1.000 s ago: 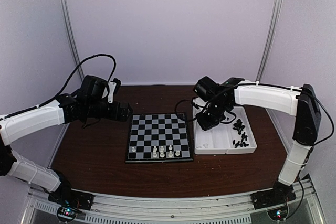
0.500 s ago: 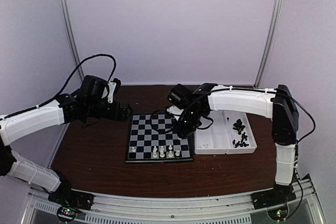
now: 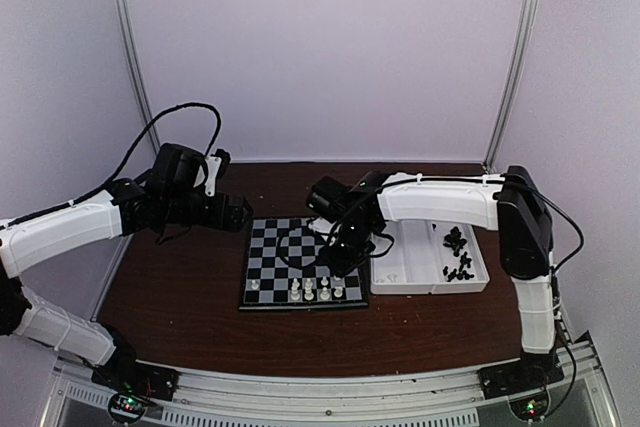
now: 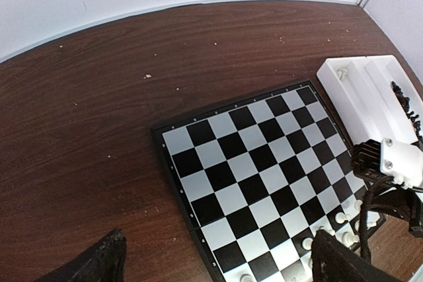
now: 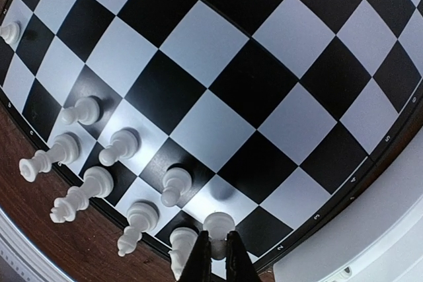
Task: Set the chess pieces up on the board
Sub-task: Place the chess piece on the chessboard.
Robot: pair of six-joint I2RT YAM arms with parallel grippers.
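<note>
Where the board lies: the board (image 3: 290, 247) is flat on the brown tabletop (image 3: 170, 287), between the two arms. A white tray (image 3: 405, 269) sits just beside its right edge.
Right jaws: the right gripper (image 5: 217, 257) reaches over the near right part of the board. Its jaws are pressed together on a small white piece (image 5: 218, 224).
Piece and jaws: the white piece sits right between the two tips, and its round end sticks out past them. It is over the second nearest row of squares, close to the near right corner. I cannot tell if it touches the square under it.
Other white ones: more white chess pieces (image 5: 119, 146) stand in the two nearest rows, close beside the pinched one. One more white one (image 3: 254, 287) stands alone by the near left corner.
Black ones: the black pieces (image 3: 456, 252) lie in a heap in the right part of the tray.
Left jaws: the left gripper (image 3: 236, 214) hangs over the tabletop, by the far left corner of the board. Its jaws are spread wide and hold nothing. It is well apart from all the pieces.
</note>
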